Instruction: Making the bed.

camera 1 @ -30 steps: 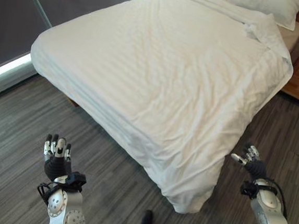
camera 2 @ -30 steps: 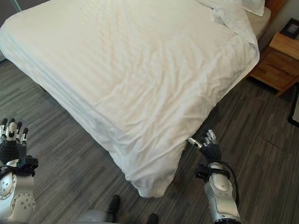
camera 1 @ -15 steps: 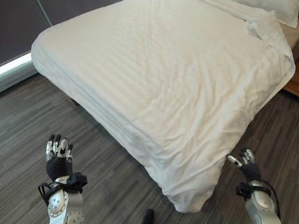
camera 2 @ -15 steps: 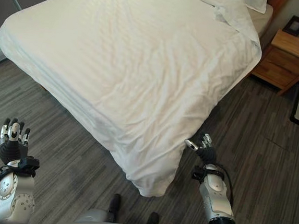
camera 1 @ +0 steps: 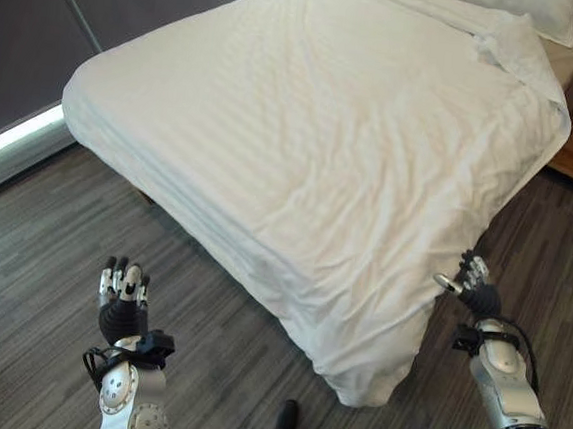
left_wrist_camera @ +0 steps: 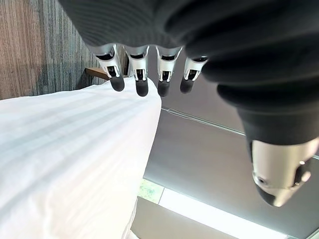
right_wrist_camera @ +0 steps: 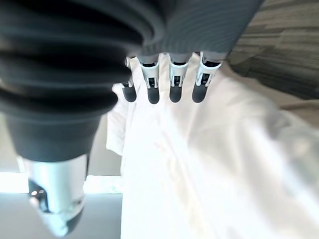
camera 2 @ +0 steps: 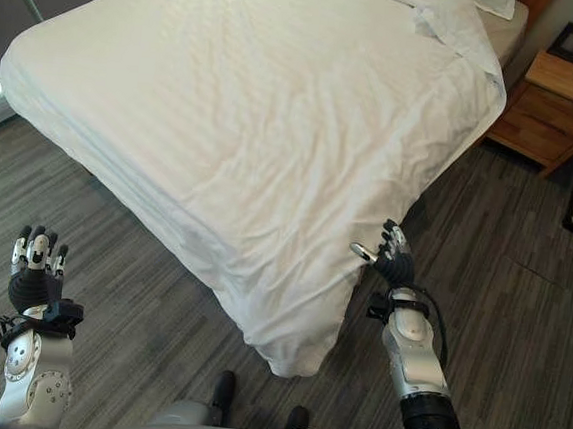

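Bed duvet [camera 1: 312, 147] spread | right robot hand [camera 2: 388, 262] open beside it | left robot hand [camera 1: 121, 300] open

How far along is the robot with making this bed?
Mostly done, it seems: the white duvet lies spread over the bed, with the pillow at the head. Right now the right hand, fingers open, is at the duvet's hanging edge near the foot corner; the left hand hovers open over the floor, away from the bed. Left: smoothing the wrinkles near that corner and the rumpled fold by the pillow.
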`<state>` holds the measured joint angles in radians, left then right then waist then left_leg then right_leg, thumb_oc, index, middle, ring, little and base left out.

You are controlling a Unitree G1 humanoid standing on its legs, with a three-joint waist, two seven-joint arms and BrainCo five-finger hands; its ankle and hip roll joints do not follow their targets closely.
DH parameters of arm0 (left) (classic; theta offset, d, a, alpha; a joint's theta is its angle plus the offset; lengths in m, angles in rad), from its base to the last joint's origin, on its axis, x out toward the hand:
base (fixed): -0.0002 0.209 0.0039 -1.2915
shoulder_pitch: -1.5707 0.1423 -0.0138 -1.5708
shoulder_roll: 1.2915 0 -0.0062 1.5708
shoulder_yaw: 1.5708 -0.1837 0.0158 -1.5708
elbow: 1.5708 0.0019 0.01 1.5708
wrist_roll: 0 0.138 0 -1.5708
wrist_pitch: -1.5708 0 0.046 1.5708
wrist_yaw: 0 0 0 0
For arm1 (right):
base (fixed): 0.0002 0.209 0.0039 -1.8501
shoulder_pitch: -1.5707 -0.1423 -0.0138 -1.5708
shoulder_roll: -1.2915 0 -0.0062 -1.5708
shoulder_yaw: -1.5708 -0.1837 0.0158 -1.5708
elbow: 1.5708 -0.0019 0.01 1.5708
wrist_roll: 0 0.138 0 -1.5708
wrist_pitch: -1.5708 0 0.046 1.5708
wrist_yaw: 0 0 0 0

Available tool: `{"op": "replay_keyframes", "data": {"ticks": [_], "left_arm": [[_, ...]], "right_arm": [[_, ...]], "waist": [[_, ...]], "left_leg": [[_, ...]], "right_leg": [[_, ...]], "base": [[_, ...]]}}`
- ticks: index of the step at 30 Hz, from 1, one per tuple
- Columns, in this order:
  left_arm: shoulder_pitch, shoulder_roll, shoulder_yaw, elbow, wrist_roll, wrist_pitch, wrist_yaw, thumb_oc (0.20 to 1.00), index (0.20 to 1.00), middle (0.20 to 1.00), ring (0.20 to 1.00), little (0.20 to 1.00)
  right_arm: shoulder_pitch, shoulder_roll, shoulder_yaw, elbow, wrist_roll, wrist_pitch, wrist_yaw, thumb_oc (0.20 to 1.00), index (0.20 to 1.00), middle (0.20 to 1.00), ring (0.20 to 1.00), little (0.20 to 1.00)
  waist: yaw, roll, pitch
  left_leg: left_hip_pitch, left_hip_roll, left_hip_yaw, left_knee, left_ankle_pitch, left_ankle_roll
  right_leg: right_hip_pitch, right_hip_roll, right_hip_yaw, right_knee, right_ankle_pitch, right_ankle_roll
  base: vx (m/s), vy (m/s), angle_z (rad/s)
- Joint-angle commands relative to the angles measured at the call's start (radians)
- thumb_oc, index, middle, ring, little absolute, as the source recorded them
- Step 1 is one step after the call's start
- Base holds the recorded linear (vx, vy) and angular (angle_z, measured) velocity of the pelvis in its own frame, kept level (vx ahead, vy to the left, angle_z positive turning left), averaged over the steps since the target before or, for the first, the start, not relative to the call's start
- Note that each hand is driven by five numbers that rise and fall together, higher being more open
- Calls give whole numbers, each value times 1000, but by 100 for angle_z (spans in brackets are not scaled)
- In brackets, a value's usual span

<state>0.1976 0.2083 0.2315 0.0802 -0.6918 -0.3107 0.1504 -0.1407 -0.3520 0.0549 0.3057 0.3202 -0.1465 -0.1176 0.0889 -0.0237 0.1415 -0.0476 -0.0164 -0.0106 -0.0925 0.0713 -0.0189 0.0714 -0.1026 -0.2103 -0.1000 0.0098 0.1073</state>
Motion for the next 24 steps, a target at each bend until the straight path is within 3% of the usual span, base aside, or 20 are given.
{"op": "replay_keyframes", "data": {"ticks": [1, 8, 13, 24], "left_arm": [[-41, 60, 3, 24, 52, -62, -2, 1000, 1000, 1000, 1000, 1000], [-45, 70, -21, 31, 38, -62, -1, 1000, 1000, 1000, 1000, 1000], [-49, 86, -51, 40, 14, -58, -18, 1000, 1000, 1000, 1000, 1000], [-99, 111, -118, 65, -25, -55, -45, 1000, 1000, 1000, 1000, 1000]], "right_arm": [[-50, -8, 10, -48, 104, -91, 31, 200, 200, 200, 200, 200], [-137, 49, 43, -2, 349, -113, 78, 200, 200, 200, 200, 200], [-202, 66, 88, 142, 475, -85, 112, 200, 200, 200, 200, 200], [-272, 114, 39, 331, 795, -52, 199, 200, 200, 200, 200, 200]], "waist": [[10, -20, -25], [30, -20, -21], [59, -17, -9], [107, 3, 21]], "left_leg": [[5, 35, -5, 5, -34, -28], [-1, 34, -5, 5, -32, -28], [-17, 30, -12, 5, -25, -28], [-71, 17, -40, 5, -10, -31]], "right_leg": [[29, -85, -24, 19, -1, 44], [25, -86, -27, 16, 1, 43], [18, -89, -37, 15, 7, 47], [-14, -97, -68, 13, 14, 52]], "base": [[0, 0, 0], [0, 0, 0], [0, 0, 0], [-13, -5, 7]]}}
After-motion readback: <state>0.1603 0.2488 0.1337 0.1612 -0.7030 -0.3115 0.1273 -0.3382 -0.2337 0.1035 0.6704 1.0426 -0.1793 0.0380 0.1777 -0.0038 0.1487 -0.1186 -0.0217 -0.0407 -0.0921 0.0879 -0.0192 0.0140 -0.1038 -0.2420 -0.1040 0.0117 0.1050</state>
